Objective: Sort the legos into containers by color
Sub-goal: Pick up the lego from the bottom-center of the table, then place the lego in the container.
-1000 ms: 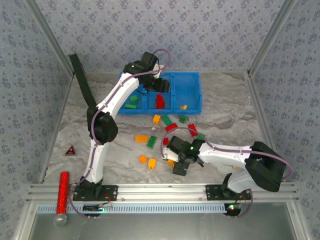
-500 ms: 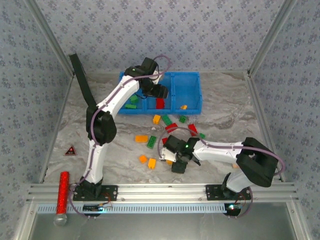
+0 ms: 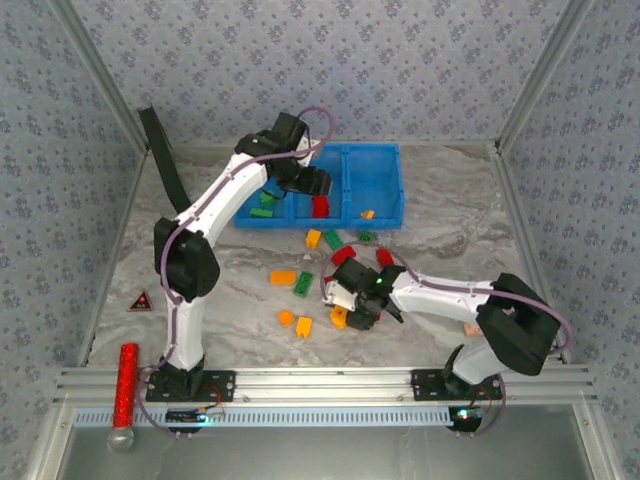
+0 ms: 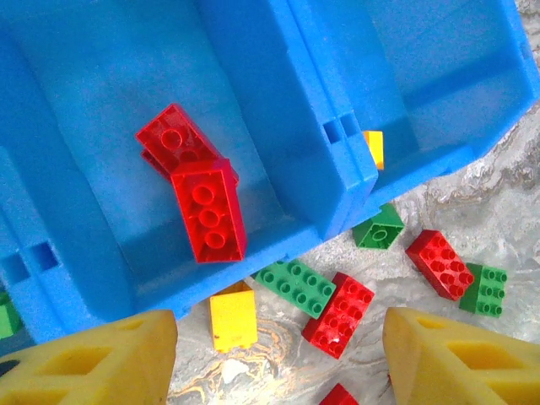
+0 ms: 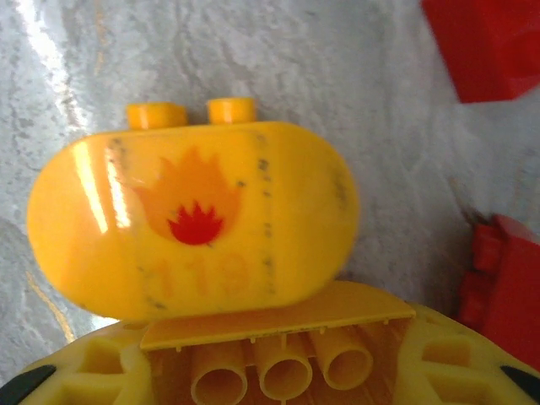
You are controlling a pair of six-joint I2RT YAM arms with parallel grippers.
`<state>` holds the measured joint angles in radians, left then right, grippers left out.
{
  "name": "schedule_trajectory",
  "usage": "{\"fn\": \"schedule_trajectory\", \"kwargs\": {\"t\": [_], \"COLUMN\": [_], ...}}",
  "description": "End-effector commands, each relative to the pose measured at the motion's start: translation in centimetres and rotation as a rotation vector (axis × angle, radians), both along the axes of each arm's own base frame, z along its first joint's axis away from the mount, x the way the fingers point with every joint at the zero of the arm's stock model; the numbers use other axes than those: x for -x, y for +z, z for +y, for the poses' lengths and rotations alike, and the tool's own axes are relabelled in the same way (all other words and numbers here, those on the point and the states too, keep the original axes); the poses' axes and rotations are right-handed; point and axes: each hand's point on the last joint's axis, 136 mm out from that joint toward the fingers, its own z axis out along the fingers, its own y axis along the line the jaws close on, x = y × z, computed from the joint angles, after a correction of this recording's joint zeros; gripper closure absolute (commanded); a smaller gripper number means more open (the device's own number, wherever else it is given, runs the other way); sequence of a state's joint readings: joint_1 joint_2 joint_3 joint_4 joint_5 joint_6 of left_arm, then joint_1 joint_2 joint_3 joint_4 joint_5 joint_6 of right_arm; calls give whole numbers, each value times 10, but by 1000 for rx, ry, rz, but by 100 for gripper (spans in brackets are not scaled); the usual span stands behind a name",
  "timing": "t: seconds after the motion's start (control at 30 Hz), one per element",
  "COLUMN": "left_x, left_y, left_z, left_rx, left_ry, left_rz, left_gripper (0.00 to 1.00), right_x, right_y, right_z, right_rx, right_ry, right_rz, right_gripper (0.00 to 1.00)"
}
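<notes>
The right end effector (image 3: pixel 350 306) sits low on the counter (image 3: pixel 450 240) with an orange-yellow rounded lego (image 5: pixel 194 224), flame-printed, directly at its fingers, its long axis lying across them. They grip it. The right arm is plainly the nearer one. The blue tray (image 3: pixel 385 160) lies beyond, and its right compartment holds an orange brick (image 3: pixel 368 213). The left end effector (image 4: pixel 270 354) hangs open and empty over the tray, near the middle compartment's red bricks (image 4: pixel 202 207).

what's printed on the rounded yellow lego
The yellow lego bears an orange flame with a red centre; right wrist view.
</notes>
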<state>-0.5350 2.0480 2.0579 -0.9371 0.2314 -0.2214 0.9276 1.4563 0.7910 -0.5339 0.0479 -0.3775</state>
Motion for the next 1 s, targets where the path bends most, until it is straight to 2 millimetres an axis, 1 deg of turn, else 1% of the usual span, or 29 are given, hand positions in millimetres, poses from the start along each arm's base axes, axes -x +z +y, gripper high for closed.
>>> {"fn": "schedule_trajectory", "kwargs": {"t": [0.0, 0.07, 0.2, 0.3, 0.33, 0.37, 0.43, 0.5, 0.63, 0.73, 0.8, 0.87, 0.9, 0.97], "left_x": [4, 6, 10, 14, 15, 18, 22, 25, 34, 45, 54, 63, 68, 78], "left_y": [34, 36, 40, 44, 49, 48, 53, 59, 71, 74, 77, 78, 77, 74], "left_z": [6, 8, 12, 15, 16, 18, 24, 32, 44, 52, 56, 60, 62, 65], "left_rx": [31, 37, 46, 62, 74, 78, 88, 96, 131, 144, 147, 149, 149, 154], "left_ry": [-5, 2, 8, 9, 11, 13, 20, 33, 50, 55, 56, 56, 58, 54], "left_rz": [-81, -87, -87, -87, -94, -86, -88, -95, -97, -96, -98, -96, -89, -70], "left_gripper": [34, 34, 34, 34, 34, 34, 33, 33, 33, 33, 32, 32, 32, 32], "right_x": [-5, -9, -16, -25, -28, -32, -43, -60, -98, -135, -157, -175, -187, -204], "right_y": [32, 47, 80, 101, 108, 116, 131, 145, 163, 171, 179, 181, 189, 186], "right_z": [5, 8, 13, 8, 6, 5, 1, -7, -27, -50, -61, -67, -67, -68], "right_rx": [-91, -154, -298, -399, -431, -471, -545, -608, -673, -693, -739, -763, -772, -751], "right_ry": [-33, -56, -103, -167, -181, -195, -248, -322, -504, -704, -795, -840, -850, -869], "right_rz": [4, 6, 14, 29, 30, 27, 27, 27, 25, 25, 45, 47, 33, 29], "right_gripper": [81, 83, 83, 84, 84, 84, 84, 85, 83, 84, 84, 84, 84, 84]}}
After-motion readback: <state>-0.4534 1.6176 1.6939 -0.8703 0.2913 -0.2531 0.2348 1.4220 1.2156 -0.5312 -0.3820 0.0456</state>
